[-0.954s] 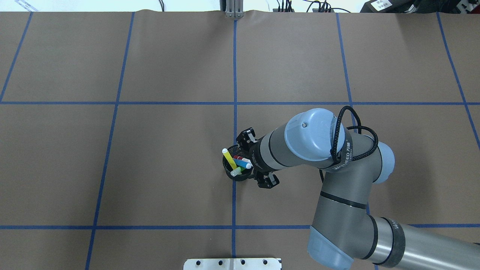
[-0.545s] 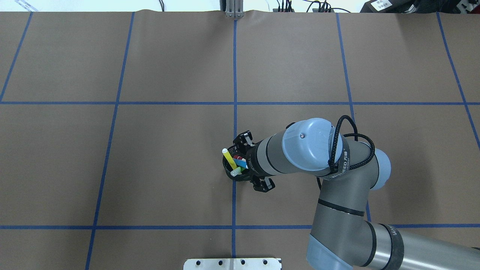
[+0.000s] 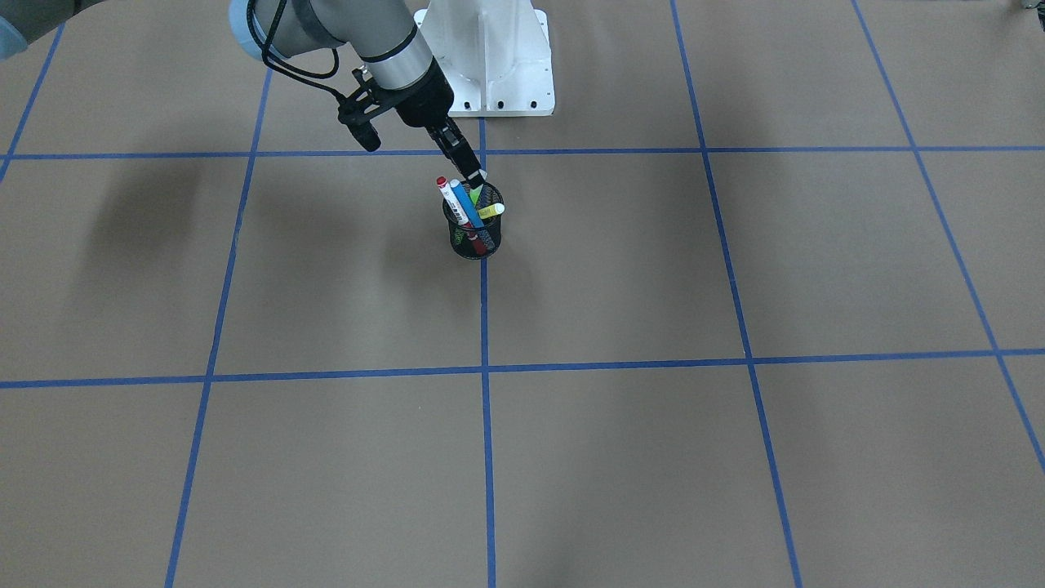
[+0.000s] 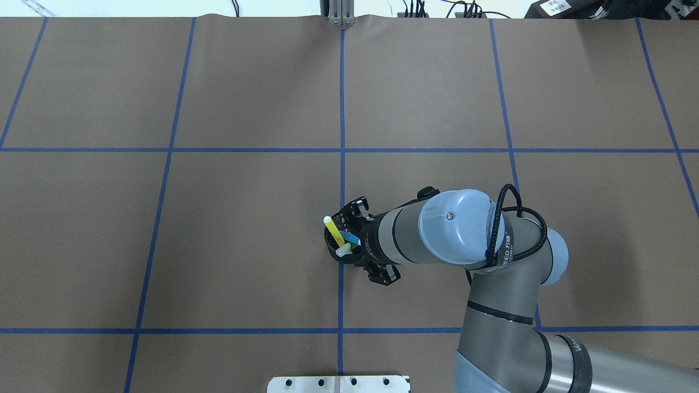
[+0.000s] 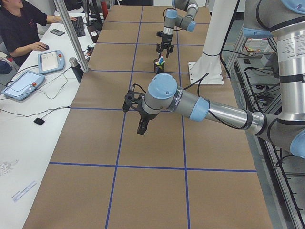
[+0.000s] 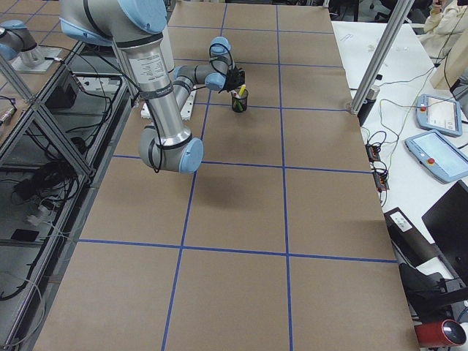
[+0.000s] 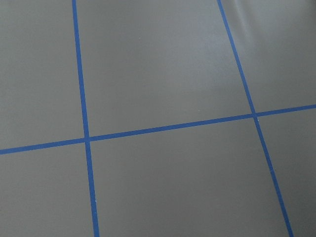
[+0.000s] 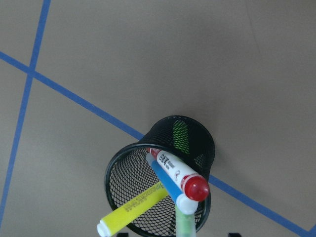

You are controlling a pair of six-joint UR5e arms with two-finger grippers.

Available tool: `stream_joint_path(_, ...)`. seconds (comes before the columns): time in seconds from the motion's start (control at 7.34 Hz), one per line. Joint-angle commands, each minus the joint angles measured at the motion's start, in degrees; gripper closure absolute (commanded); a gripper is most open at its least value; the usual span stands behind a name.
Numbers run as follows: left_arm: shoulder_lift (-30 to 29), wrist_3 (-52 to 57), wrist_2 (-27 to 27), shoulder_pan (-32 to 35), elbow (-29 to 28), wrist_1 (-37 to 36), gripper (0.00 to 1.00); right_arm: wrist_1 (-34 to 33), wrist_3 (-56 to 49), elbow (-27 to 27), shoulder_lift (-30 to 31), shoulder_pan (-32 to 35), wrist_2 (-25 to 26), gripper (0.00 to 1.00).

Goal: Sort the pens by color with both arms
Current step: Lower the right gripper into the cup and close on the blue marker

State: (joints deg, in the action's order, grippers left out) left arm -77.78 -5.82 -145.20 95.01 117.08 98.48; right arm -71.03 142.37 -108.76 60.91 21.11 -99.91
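Note:
A black mesh cup [image 3: 473, 238] stands on the centre line and holds all four pens. The yellow pen [image 4: 331, 229] leans to the left. The blue pen [image 3: 465, 202] and the red-capped white pen [image 3: 443, 184] lean together; both show in the right wrist view, blue [image 8: 165, 180] and red-capped [image 8: 195, 186]. The lime green pen [image 8: 185, 223] rises towards the wrist camera. My right gripper [image 3: 472, 174] is at the cup's rim, its jaws apart, with the green pen's top between them. My left gripper [image 5: 141, 130] hangs over bare table far from the cup; it is open.
The brown table [image 4: 246, 218] carries a blue tape grid. The white pedestal base [image 3: 490, 57] stands behind the cup. An operator [image 5: 19, 28] sits at a side desk with tablets. The left wrist view shows only table and tape lines [image 7: 86, 138].
My right wrist has shifted only slightly over the cup, and now covers the red-capped pen from above. The pens and the cup have not moved.

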Motion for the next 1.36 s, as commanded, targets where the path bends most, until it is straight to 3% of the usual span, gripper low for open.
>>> stream_joint_path(0.0,0.0,-0.07,0.01,0.0,-0.01,0.04,0.0,1.16,0.19,0.12,0.61,-0.27,0.67,0.26)
stream_joint_path(0.95,0.18,-0.07,-0.08,0.0,0.34,0.04,0.0,1.16,2.83,1.62,0.35,-0.36,1.38,0.27)
stream_joint_path(1.23,0.26,-0.07,-0.08,0.0,0.34,0.04,0.0,1.16,2.83,1.62,0.26,-0.36,1.38,0.35)
